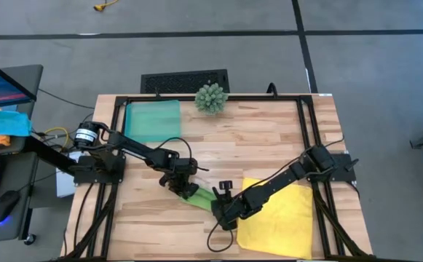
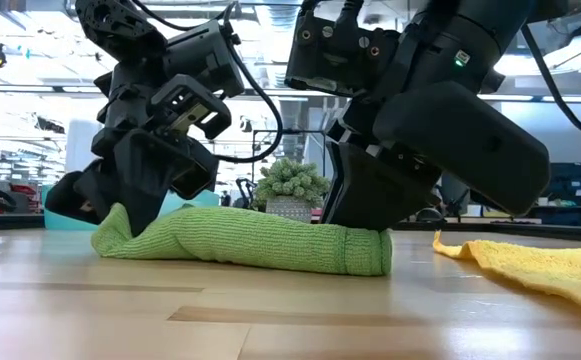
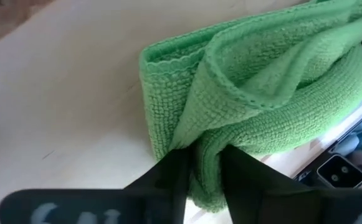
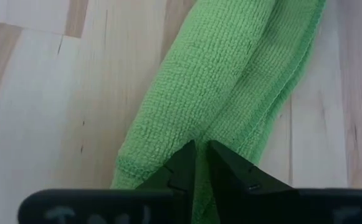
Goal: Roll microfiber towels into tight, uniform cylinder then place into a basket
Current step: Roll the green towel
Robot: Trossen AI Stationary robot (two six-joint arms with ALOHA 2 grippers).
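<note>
The green microfiber towel (image 1: 197,193) lies rolled into a long bundle on the wooden table, near the middle. My left gripper (image 3: 204,155) is shut on its left end, where the layers gape loosely. My right gripper (image 4: 200,146) is shut on its right end (image 2: 365,252). The yellow towel (image 1: 278,211) lies spread flat at the table's near right, under my right arm. The teal basket (image 1: 151,120) stands at the far left of the table. My left gripper pinches a bunched fold (image 3: 207,177) at the roll's left end between its two fingers, coming slanting down from the table's left. The roll lies on the table. My right gripper pinches the roll's right end (image 4: 199,163) between its two fingers, slanting down from the right and pointing along the roll. That end rests on the table.
A spiky green ball plant (image 1: 211,97) stands at the far edge, right of the basket. Black frame rails (image 1: 306,124) run along the table's sides. Bare wood (image 1: 255,138) lies between the plant and the arms.
</note>
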